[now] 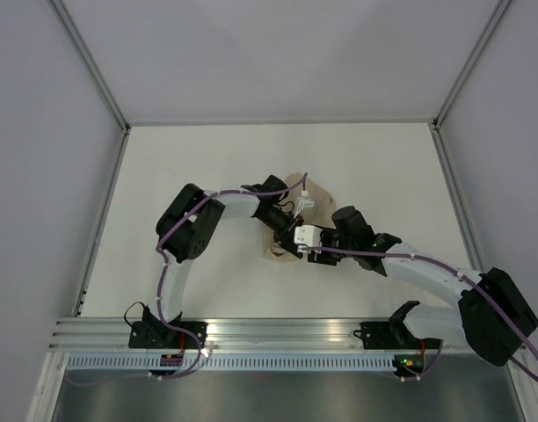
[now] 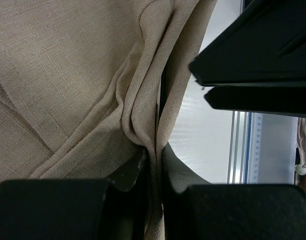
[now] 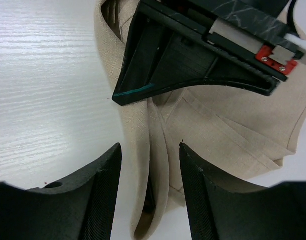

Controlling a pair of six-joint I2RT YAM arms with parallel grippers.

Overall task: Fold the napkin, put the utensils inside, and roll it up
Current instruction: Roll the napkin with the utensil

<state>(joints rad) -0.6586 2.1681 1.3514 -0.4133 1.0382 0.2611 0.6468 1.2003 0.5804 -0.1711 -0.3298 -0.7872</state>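
Napkin (image 2: 68,75) pinched in left hand (image 2: 154,157) — grip hidden from overhead.

— What surrounded the work area?
— A white wood-grain tabletop (image 1: 207,290), boxed on three sides by plain pale grey wall panels (image 1: 40,176) joined by slim aluminium corner posts (image 1: 93,70)
— And nearest?
— A ribbed silver aluminium rail (image 1: 278,327) ran along the near edge, evenly lit
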